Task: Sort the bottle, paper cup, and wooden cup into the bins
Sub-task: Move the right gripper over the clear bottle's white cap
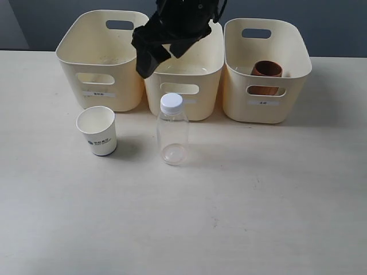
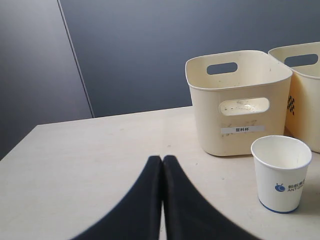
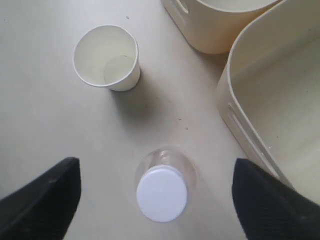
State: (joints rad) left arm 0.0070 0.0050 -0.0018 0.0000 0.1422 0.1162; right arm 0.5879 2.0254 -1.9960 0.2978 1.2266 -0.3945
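The bottle (image 1: 172,129) stands upright on the table, just near of the middle bin (image 1: 186,80), its long axis vertical. The right gripper (image 1: 157,51) hangs above and slightly far of it, jaws spread wide either side of the white cap (image 3: 161,193), holding nothing. The left gripper (image 2: 162,162) is closed and empty, left of the paper cup (image 1: 97,130). The wooden cup (image 1: 266,71) already sits in the right bin (image 1: 266,69).

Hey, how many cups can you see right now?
2. The paper cup stands on the table in front of the left bin; the wooden cup sits inside the right bin. The middle bin's interior is partly hidden.
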